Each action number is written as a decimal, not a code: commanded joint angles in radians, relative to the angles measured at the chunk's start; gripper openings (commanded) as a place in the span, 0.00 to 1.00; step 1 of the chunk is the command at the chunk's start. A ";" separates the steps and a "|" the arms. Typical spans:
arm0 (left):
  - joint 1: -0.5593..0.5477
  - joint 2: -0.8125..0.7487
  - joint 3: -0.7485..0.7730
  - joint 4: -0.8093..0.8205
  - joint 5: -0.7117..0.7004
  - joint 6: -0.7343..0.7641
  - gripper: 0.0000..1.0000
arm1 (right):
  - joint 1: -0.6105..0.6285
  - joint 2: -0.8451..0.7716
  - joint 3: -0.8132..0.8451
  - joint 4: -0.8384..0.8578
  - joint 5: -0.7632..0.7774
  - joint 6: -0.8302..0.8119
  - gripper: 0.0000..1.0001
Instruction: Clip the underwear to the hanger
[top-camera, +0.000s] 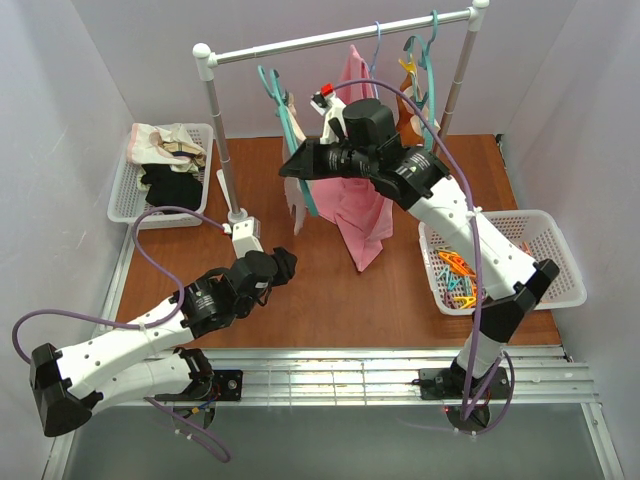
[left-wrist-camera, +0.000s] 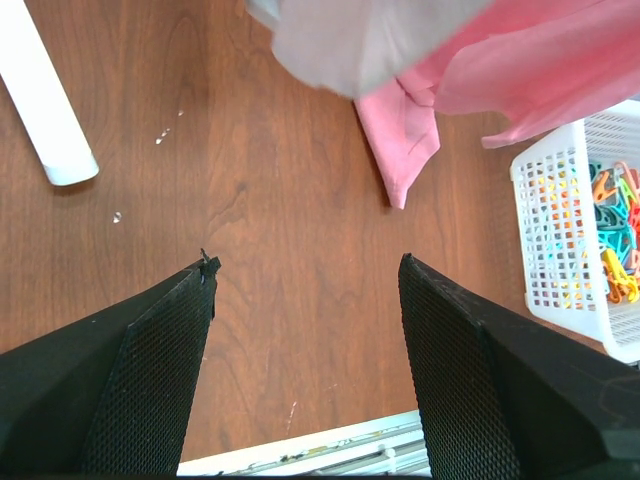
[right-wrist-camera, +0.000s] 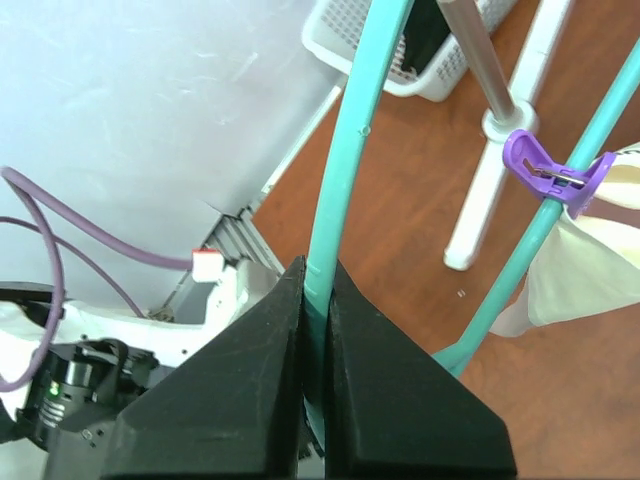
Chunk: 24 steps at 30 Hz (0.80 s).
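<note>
The large teal hanger (top-camera: 270, 82) hangs tilted in front of the rack. My right gripper (top-camera: 290, 168) is shut on one of its arms; in the right wrist view the jaws (right-wrist-camera: 316, 275) pinch the teal arm (right-wrist-camera: 345, 150). A purple clip (right-wrist-camera: 535, 170) on the hanger's other arm holds a corner of the pale underwear (right-wrist-camera: 580, 270). The underwear (top-camera: 298, 208) hangs below the hanger, and its lower edge shows in the left wrist view (left-wrist-camera: 360, 40). My left gripper (top-camera: 285, 262) is open and empty, low over the wooden table (left-wrist-camera: 300, 270) in front of the underwear.
The bright pink top (top-camera: 360, 200) hangs just right of the underwear. More hangers (top-camera: 425, 60) and a tan garment (top-camera: 405, 115) hang on the rail (top-camera: 340, 38). The rack's left pole (top-camera: 225, 165) stands nearby. A basket of clips (top-camera: 545, 235) is on the right, a clothes basket (top-camera: 125, 195) on the left.
</note>
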 joint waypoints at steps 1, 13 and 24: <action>0.001 -0.021 -0.005 -0.048 -0.029 -0.004 0.66 | -0.010 0.057 0.125 0.078 -0.066 0.019 0.01; 0.001 -0.038 -0.007 -0.066 -0.029 0.034 0.66 | -0.053 0.160 0.242 0.211 -0.102 0.091 0.01; 0.001 -0.039 0.013 -0.055 -0.043 0.111 0.66 | -0.065 0.228 0.240 0.260 -0.102 0.131 0.01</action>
